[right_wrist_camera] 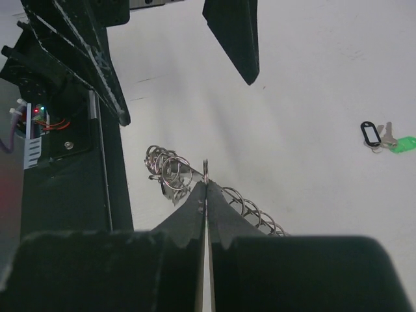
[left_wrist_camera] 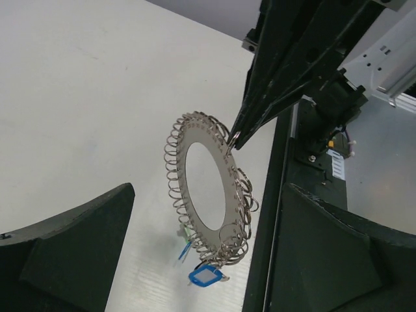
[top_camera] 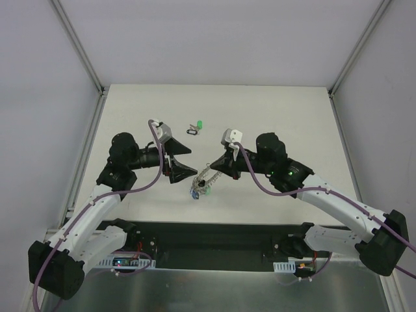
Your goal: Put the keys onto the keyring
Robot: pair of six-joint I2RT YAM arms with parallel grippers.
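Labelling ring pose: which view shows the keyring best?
Left wrist: the keyring hangs nearly face-on, hole and wire loops clear, right gripper pinching its rim, blue key at the bottom. Top external shows it small and tilted. Right wrist shows only a run of loops beside its own shut jaws.

loose keys behind keyring; on table

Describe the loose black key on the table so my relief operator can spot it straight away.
On the white table, look past the raised keyring toward the far edge: two loose keys lie together. The black key is the left one, nearer the arms; its dark oval head with a pale window sets it apart from the bright green key beside it.
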